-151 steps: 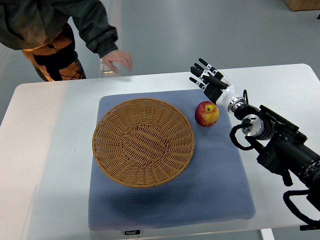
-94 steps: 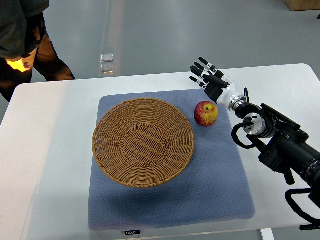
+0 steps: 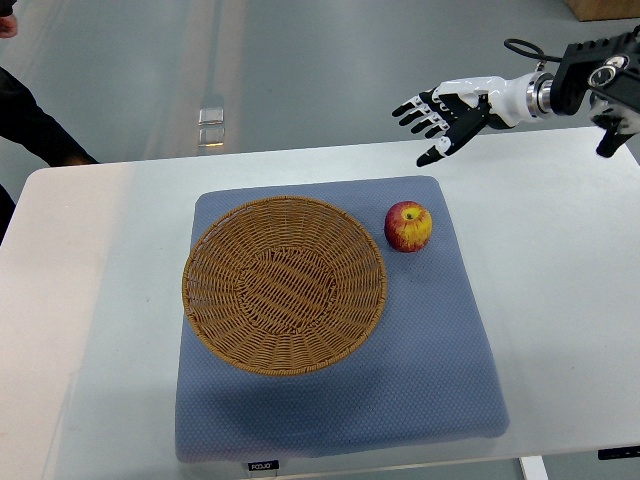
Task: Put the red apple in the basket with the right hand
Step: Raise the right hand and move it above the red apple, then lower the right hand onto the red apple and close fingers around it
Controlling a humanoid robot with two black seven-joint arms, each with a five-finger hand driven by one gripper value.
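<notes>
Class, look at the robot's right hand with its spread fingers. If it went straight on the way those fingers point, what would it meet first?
The right hand points toward the picture's left and slightly down. That line passes beyond the red apple and basket, so it probably meets only the white table near its far edge, if anything. Height is unclear from above.

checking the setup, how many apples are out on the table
1. The red apple sits on the blue mat, just right of the basket, which looks empty. None seem hidden.

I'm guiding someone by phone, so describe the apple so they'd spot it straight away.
On the white table lies a blue mat holding a big round wicker basket. Just off the basket's upper right rim, on the mat, sits the red apple, the only small, glossy red-yellow thing there.
</notes>
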